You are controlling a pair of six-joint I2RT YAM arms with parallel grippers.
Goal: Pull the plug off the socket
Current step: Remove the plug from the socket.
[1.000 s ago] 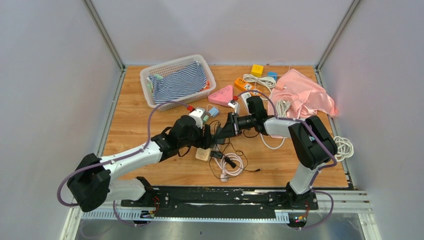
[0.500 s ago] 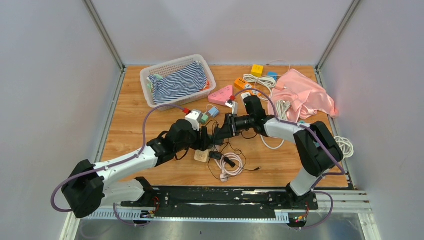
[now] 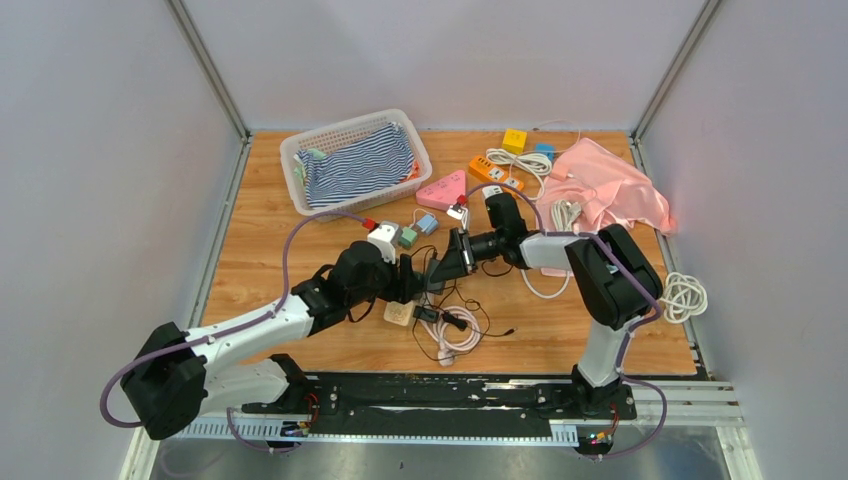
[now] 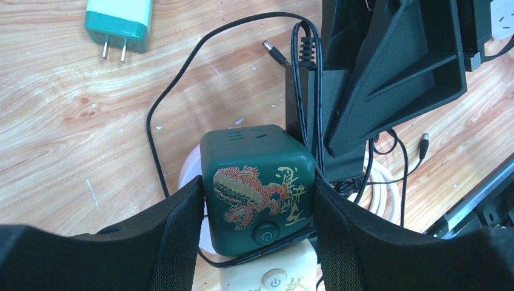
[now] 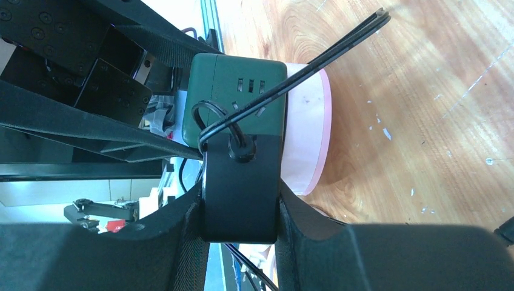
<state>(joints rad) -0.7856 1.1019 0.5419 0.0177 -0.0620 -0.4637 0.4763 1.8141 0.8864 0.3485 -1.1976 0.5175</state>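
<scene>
A dark green cube socket (image 4: 257,182) with a dragon print sits between the pads of my left gripper (image 4: 256,191), which is shut on its two sides. A black plug (image 5: 241,188) is seated against one face of the green socket (image 5: 236,91), its thin black cord looping off the top. My right gripper (image 5: 239,209) is shut on the plug body. In the top view the left gripper (image 3: 410,283) and the right gripper (image 3: 447,266) meet nose to nose at mid-table.
A cream socket cube (image 4: 273,276) lies just below the green one, with tangled black cables (image 4: 182,79) and a white cable coil (image 3: 455,330) around. A teal charger (image 4: 118,21) is nearby. Basket (image 3: 300,150), pink strip (image 3: 445,190) and pink cloth (image 3: 610,190) are farther back.
Both grippers, still holding socket and plug, have drifted slightly left and toward the near edge. The cream cube shifted a little with them. Grips are unchanged.
</scene>
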